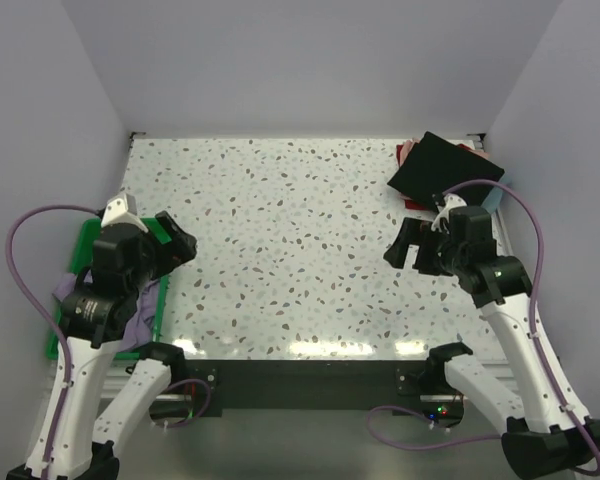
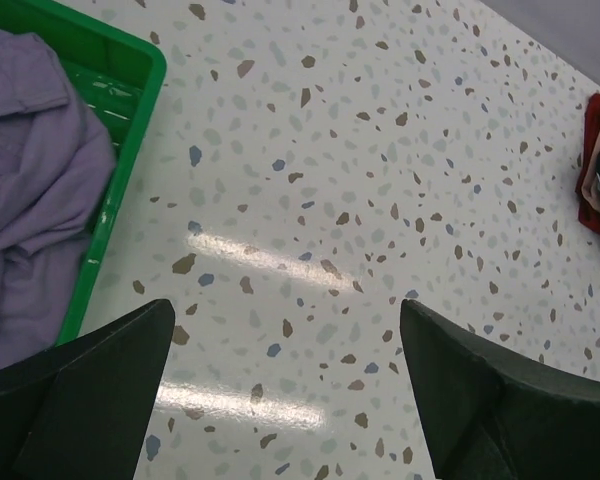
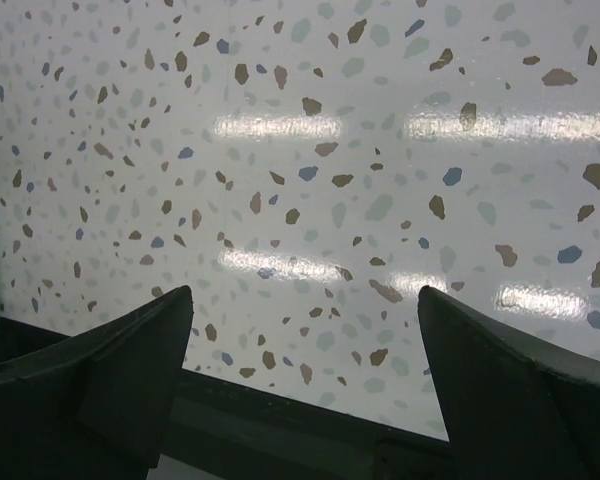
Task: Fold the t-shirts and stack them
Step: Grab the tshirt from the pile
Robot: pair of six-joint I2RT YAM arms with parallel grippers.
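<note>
While the lavender t-shirt [image 2: 30,200] lies bunched in the green tray [image 2: 130,60] at the left edge of the top view, no fold can begin; the step in hand looks to be fetching it out. Hovering just beside the tray's right rim, the left gripper [image 1: 173,240] has its jaws spread wide with nothing between them. At the right of the frame the right gripper [image 1: 410,248] is likewise wide and empty. Folded tees, a black t-shirt [image 1: 443,168] atop a red t-shirt [image 1: 405,152], sit in the upper right corner of the tabletop [image 1: 290,250]. To do this well, I would pinch the lavender cloth at a shoulder or hem edge rather than mid-bundle, lift it clear of the tray wall, and lay it flat on the bare centre where both arms can reach opposite edges. Grabbing a thick wad risks dragging the tray along.
</note>
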